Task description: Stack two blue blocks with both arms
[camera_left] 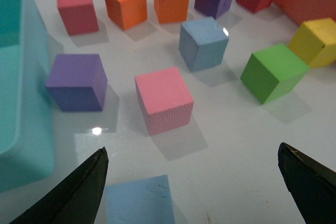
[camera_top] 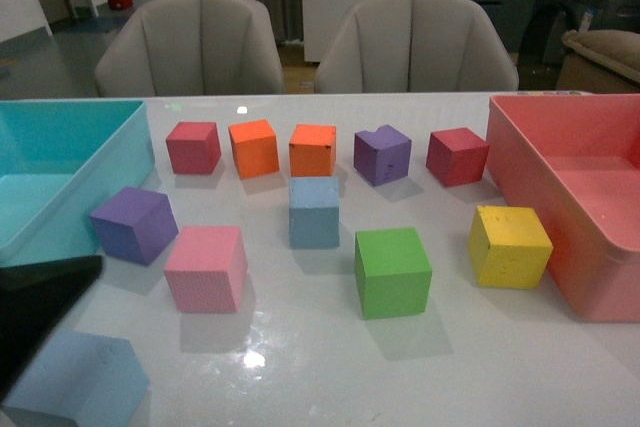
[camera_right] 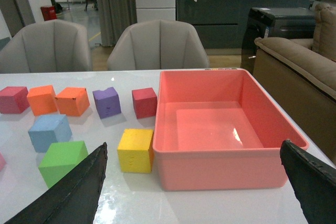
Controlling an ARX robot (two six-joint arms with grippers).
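Near blue block [camera_top: 75,377] sits at the front-left of the tabletop [camera_top: 330,377], just beside the left arm [camera_top: 35,302]. In the left wrist view it lies on the table, seen in the gap between the open fingers [camera_left: 79,198], near the outline of one of them; contact unclear. Jaws are spread wide and hold nothing. My read: still on the way to a pick, not yet lined up.

Second blue block [camera_top: 314,212] stands mid-tabletop, in front of an orange block [camera_top: 312,149], with the pink block [camera_top: 205,267] and green block [camera_top: 392,272] nearer the robot. It is clear on all sides, so probably the stack base.

Right arm is absent from the front view. Its fingers [camera_right: 79,192] frame the wrist view, jaws wide apart and empty, facing the pink bin [camera_right: 226,171] and yellow block [camera_right: 135,150]. It seems parked, well apart from either blue block.

The tabletop is glossy white with lamp glare. Blocks are spaced apart, giving the jaws room. A turquoise bin [camera_top: 60,147] sits on the left. Two grey chairs [camera_top: 190,42] stand behind, with dark cabinets and a brown sofa [camera_right: 294,61] beyond.
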